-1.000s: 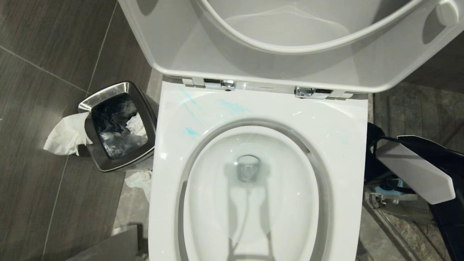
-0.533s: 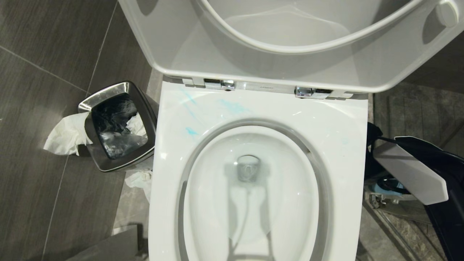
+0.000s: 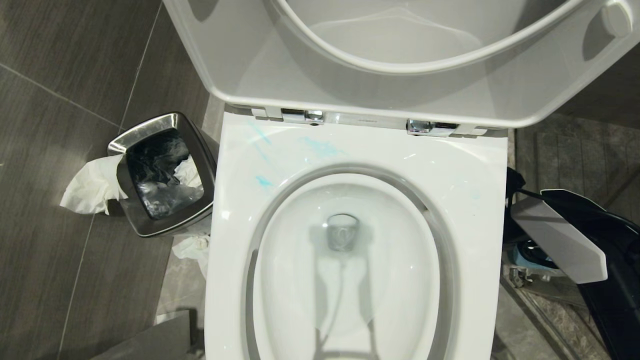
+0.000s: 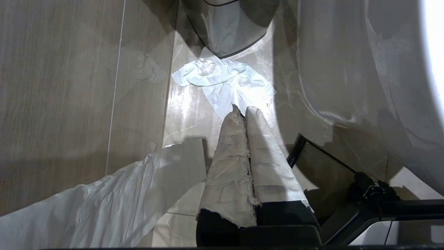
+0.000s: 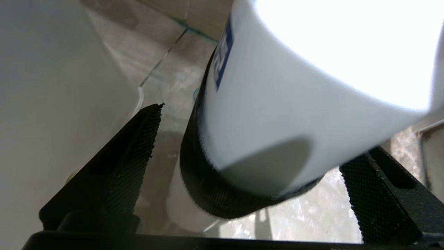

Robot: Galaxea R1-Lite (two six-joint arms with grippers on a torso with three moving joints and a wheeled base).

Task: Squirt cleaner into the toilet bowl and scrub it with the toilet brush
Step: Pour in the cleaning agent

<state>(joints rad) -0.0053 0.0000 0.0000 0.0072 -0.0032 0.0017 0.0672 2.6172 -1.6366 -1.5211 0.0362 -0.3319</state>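
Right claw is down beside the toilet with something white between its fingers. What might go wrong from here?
1. The right claw stands open around a white container that seems to sit off-centre, toward one finger. Closing may push or tip it instead of gripping it squarely.
2. Blue cleaner is smeared on the flat rim of the toilet bowl, outside the basin. The next squirt could land off target too.

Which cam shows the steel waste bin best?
Head view: the waste bin shows whole, with open top, liner and tissue. Left wrist catches only its lower corner; right wrist shows none of it.
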